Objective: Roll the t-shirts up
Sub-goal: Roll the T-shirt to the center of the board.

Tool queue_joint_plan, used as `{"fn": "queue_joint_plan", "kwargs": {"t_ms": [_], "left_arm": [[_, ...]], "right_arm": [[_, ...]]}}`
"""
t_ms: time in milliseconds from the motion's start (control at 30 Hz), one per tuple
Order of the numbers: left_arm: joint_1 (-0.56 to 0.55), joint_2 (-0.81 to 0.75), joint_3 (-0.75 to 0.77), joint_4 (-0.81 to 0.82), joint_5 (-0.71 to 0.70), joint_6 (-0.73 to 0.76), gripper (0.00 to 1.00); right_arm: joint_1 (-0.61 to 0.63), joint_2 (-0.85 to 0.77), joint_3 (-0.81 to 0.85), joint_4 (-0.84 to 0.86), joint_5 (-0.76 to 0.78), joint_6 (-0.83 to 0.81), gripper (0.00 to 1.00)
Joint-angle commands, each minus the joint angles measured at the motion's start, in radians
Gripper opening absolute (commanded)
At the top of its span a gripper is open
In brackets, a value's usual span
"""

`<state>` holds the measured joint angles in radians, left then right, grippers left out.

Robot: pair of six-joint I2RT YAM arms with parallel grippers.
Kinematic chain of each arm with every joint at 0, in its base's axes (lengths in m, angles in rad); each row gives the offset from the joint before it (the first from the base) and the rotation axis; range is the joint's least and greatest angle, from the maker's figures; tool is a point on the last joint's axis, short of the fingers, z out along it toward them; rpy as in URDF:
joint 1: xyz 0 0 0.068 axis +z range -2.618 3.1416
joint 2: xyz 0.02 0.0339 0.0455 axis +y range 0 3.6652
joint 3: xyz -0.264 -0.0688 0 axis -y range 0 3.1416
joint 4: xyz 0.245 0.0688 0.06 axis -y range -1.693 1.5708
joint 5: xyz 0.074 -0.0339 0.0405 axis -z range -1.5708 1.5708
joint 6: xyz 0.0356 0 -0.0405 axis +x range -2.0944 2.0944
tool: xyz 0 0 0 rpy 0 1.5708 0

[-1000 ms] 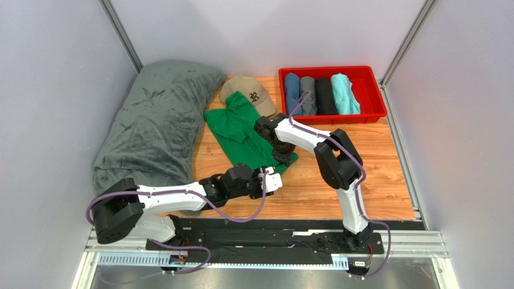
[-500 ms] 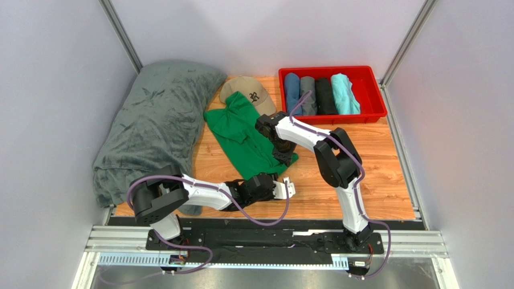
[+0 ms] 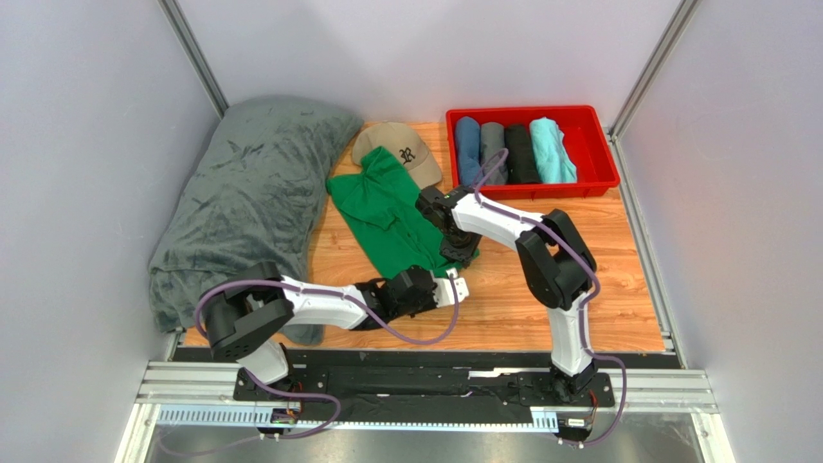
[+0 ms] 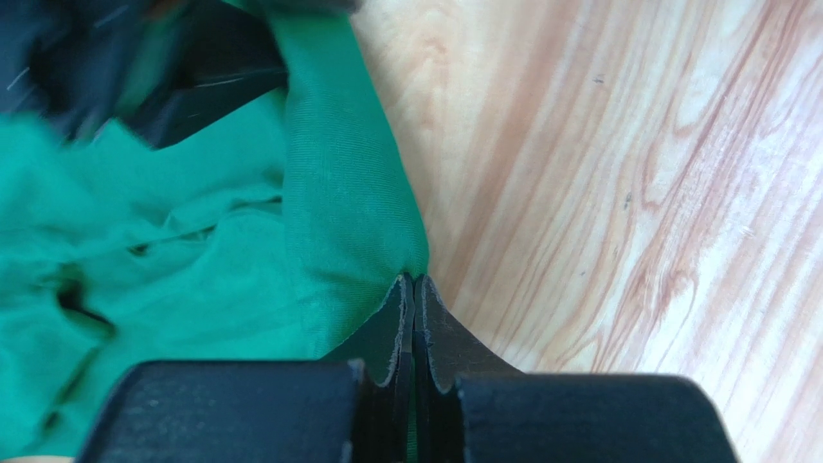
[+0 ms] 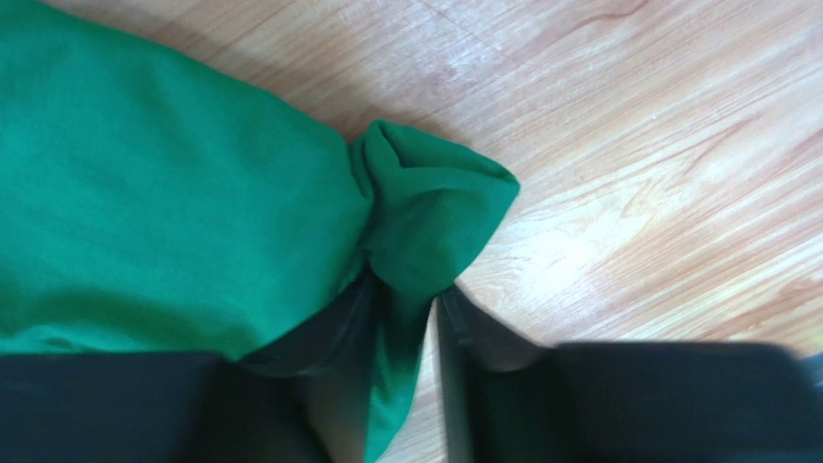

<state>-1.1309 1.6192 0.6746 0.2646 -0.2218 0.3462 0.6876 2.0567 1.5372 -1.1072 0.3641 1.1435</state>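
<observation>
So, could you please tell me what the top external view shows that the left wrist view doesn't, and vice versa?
Only the top external view shows the red bin holding four rolled tees, the tan cap, the grey-green blanket, and the left arm and right arm. Only the left wrist view shows, close up, the left gripper shut on a folded edge of the green t-shirt. Both views show that green t-shirt lying on the wooden table.
</observation>
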Motion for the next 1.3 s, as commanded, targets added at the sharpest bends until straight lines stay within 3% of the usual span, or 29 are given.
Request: {"fn": "queue_joint_plan", "kwargs": {"t_ms": [0, 100, 200, 500, 667, 833, 1267], "left_arm": [[0.101, -0.114, 0.008, -0.076, 0.215, -0.147, 0.00], [0.157, -0.145, -0.009, -0.087, 0.335, -0.206, 0.00], [0.224, -0.151, -0.020, -0.088, 0.435, -0.256, 0.00], [0.361, -0.107, -0.041, -0.061, 0.625, -0.342, 0.00], [0.416, -0.065, -0.024, -0.073, 0.679, -0.434, 0.00], [0.470, -0.025, -0.013, -0.084, 0.707, -0.464, 0.00], [0.502, -0.027, -0.021, -0.079, 0.736, -0.464, 0.00]], "right_arm": [[-0.010, -0.128, -0.110, 0.210, 0.024, -0.011, 0.47], [-0.011, -0.184, -0.161, 0.279, 0.053, -0.016, 0.58], [-0.011, -0.259, -0.219, 0.349, 0.079, -0.019, 0.61], [0.001, -0.513, -0.505, 0.716, 0.117, 0.018, 0.63], [0.064, -0.555, -0.534, 0.655, 0.200, 0.062, 0.62], [0.122, -0.581, -0.609, 0.704, 0.227, 0.125, 0.60], [0.175, -0.451, -0.623, 0.777, 0.259, 0.167, 0.58]]}}
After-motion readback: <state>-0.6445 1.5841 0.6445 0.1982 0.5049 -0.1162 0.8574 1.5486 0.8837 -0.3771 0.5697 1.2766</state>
